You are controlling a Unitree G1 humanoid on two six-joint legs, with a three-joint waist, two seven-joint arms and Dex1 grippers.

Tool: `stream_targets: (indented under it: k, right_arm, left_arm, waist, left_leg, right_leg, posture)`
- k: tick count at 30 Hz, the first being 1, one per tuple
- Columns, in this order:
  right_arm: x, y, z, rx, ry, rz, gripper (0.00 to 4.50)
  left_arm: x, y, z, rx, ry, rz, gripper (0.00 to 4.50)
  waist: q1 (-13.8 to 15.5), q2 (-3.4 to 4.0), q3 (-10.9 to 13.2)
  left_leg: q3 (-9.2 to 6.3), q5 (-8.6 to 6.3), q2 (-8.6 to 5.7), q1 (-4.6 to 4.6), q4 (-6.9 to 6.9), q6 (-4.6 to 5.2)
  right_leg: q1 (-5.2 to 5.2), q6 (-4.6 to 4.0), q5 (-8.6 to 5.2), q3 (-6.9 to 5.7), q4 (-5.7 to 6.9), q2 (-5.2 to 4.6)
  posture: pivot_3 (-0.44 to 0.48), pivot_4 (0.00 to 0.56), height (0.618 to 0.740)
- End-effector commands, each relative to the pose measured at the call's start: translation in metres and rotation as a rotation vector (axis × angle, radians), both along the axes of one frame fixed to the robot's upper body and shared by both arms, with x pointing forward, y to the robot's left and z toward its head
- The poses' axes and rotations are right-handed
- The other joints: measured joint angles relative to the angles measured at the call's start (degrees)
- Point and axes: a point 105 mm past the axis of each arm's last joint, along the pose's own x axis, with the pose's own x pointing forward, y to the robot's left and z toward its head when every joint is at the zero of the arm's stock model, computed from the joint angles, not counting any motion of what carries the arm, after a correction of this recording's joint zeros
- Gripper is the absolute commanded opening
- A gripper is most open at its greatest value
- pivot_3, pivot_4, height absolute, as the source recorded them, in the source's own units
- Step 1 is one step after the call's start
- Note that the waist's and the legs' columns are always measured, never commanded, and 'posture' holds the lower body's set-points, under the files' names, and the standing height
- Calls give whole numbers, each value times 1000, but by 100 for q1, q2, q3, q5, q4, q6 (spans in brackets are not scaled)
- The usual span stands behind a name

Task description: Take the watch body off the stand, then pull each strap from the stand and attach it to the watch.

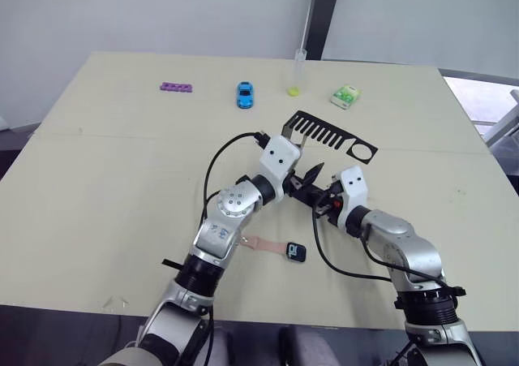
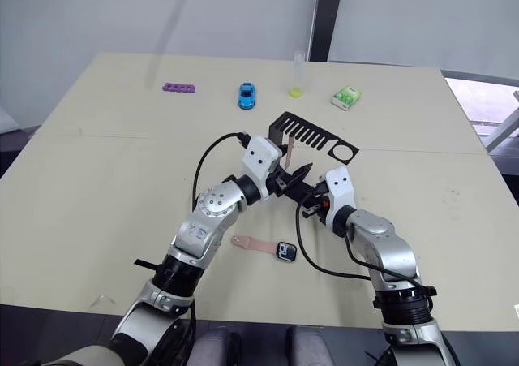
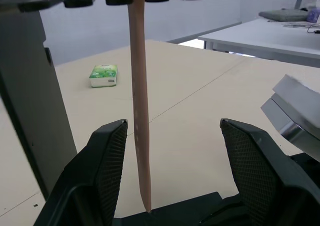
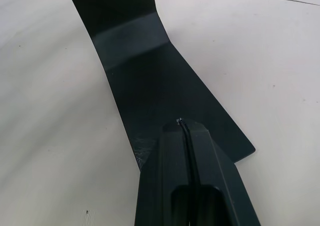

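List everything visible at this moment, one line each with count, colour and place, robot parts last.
watch body: 1, black, flat on the table near the robot, one pink-tan strap joined to its left side
hanging strap: 1, pink-tan, hanging from the stand's comb arm
stand: 1, black, mid-table
toy car: 1, blue, far side
bar with holes: 1, purple, far left
tube: 1, clear with yellow base, far side
box: 1, green-white, far right
table: 1, beige
left gripper: open, fingers either side of the hanging strap
right gripper: shut, tip at the stand's base
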Motion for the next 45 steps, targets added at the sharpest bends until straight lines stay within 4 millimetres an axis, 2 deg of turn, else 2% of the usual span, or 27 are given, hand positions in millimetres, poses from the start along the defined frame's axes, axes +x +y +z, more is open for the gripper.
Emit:
stream_targets:
  k: [1, 2, 3, 4, 7, 8, 9, 20, 28, 37, 45]
  right_arm:
    - [-3, -12, -22, -40, 84, -53, 0]
    - [-3, -12, -22, -41, 83, -54, 0]
    - [-3, -12, -22, -41, 83, -54, 0]
    - [-3, -13, -22, -41, 83, -55, 0]
    - [-4, -13, -20, -39, 79, -59, 0]
    - [-4, -13, -20, -38, 78, -60, 0]
    - [-3, -14, -20, -38, 77, -61, 0]
    - [-7, -14, -22, -32, 94, -65, 0]
    - [-8, -16, -23, -36, 104, -64, 0]
    - [-6, -10, -24, -38, 102, -58, 0]
    - [-5, -14, -24, -48, 95, -65, 0]
  left_arm:
    - [4, -7, 14, -34, -44, 9, 3220]
    - [4, -8, 14, -39, -44, 9, 3220]
    - [5, -9, 14, -41, -45, 9, 2671]
    - [5, -10, 14, -47, -44, 5, 2378]
    - [5, -12, 13, -51, -43, 0, 915]
    - [5, -12, 13, -50, -43, 0, 303]
    - [5, -12, 13, -51, -43, 0, 42]
    - [2, -7, 31, -149, -72, -13, 42]
    - [-5, -11, 36, -171, -89, -56, 42]
    - [-11, 4, 27, -158, -65, -63, 42]
    - [-15, 21, 21, -126, -53, -79, 42]
  waist:
    - [1, 0, 0]
    - [1, 0, 0]
    - [1, 0, 0]
    - [1, 0, 0]
    - [0, 0, 0]
    - [0, 0, 0]
    - [1, 0, 0]
    - [3, 0, 0]
    - [5, -1, 0]
    - [-1, 0, 0]
    - [-7, 0, 0]
  left_leg:
    - [0, 0, 0, 0, 0, 0]
    - [0, 0, 0, 0, 0, 0]
    - [0, 0, 0, -1, 0, 0]
    - [0, 0, 0, -1, 0, 0]
    - [0, 0, 0, -1, -2, 0]
    - [0, 0, 1, -1, -2, 0]
    - [0, 0, 1, 0, -2, 0]
    - [0, 0, 1, -1, -3, 0]
    - [0, 0, 0, -3, -4, 0]
    - [0, 0, 1, -2, -6, -1]
    - [0, 1, 2, 0, -9, -2]
  right_leg:
    - [0, 0, 0, 0, 0, 0]
    - [0, 0, 0, 0, 0, 0]
    - [0, 0, 0, 0, -1, 0]
    - [0, 0, 0, 0, -1, 0]
    - [0, 0, 0, -1, -1, 0]
    - [-1, 0, 0, 0, -1, 0]
    - [-1, 0, 0, 0, -1, 0]
    - [0, 0, 0, -1, -4, -1]
    - [0, 0, 0, -1, -8, -1]
    - [0, 0, 0, -1, -8, -1]
    - [0, 0, 0, -1, -8, -1]
  posture:
    - [0, 150, 740]
    - [0, 150, 740]
    - [0, 150, 740]
    - [0, 150, 740]
    - [0, 150, 740]
    - [0, 150, 740]
    - [0, 150, 740]
    - [0, 150, 740]
    - [0, 150, 740]
    - [0, 150, 740]
    - [0, 150, 740]
